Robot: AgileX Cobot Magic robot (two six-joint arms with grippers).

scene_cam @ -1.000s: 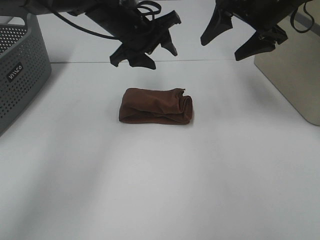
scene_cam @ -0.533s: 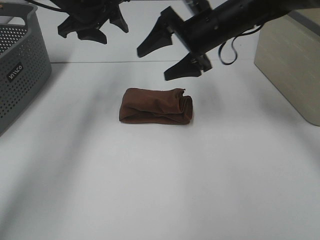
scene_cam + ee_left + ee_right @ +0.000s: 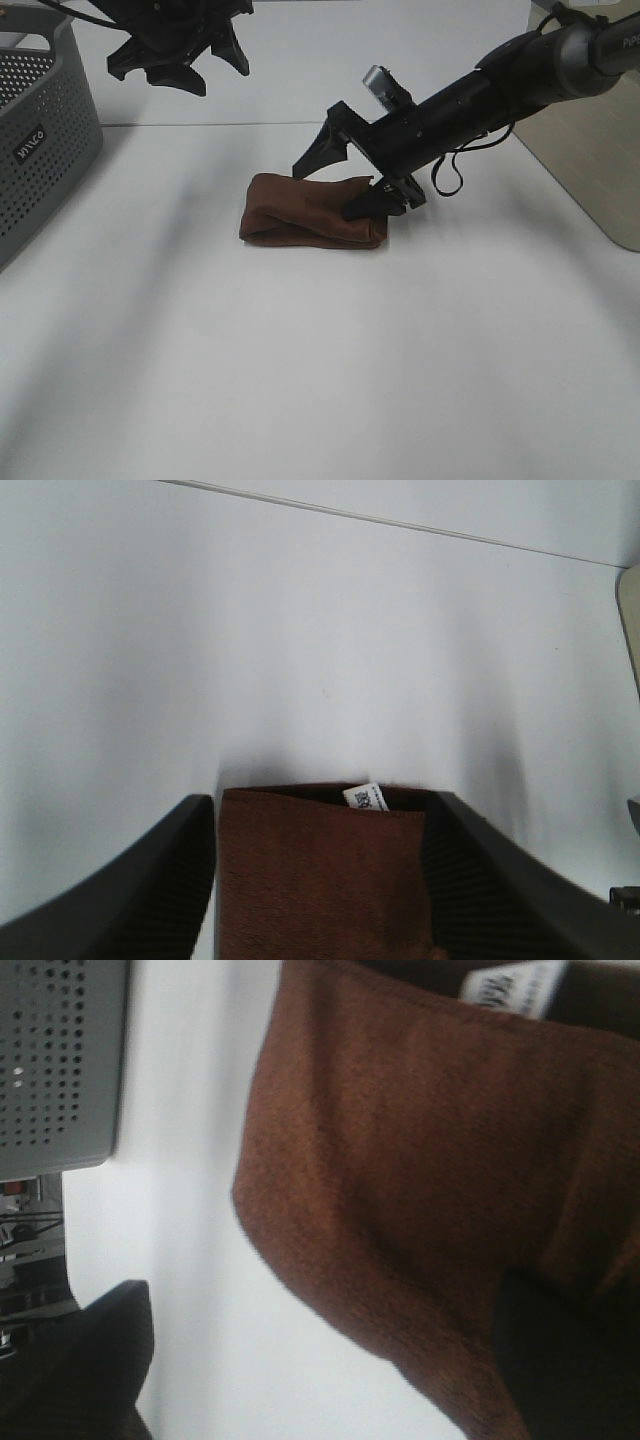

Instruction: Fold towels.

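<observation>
Since half a second ago my right tool (image 3: 345, 185) has come down from above the counter (image 3: 320, 350) to the towel (image 3: 310, 208), while my left tool (image 3: 180, 55) has stayed high at the far left, near the grey basket (image 3: 40, 140). My right tool is wide open. One finger (image 3: 312, 155) stands over the far edge of the towel, and the other finger (image 3: 375, 200) presses on its right end, at the rolled part. So the jaws straddle the right part of the cloth, but they do not close on it.

From my right wrist the brown terry surface (image 3: 420, 1180) fills most of the view, with a small white tag (image 3: 510, 985) at one edge and the basket (image 3: 60, 1060) beyond it. One dark finger (image 3: 565, 1360) lies against the cloth.

My left tool (image 3: 320, 880) is also wide open and holds nothing.

The towel lies folded in a thick bundle in the middle of the white counter, well apart from the basket.
</observation>
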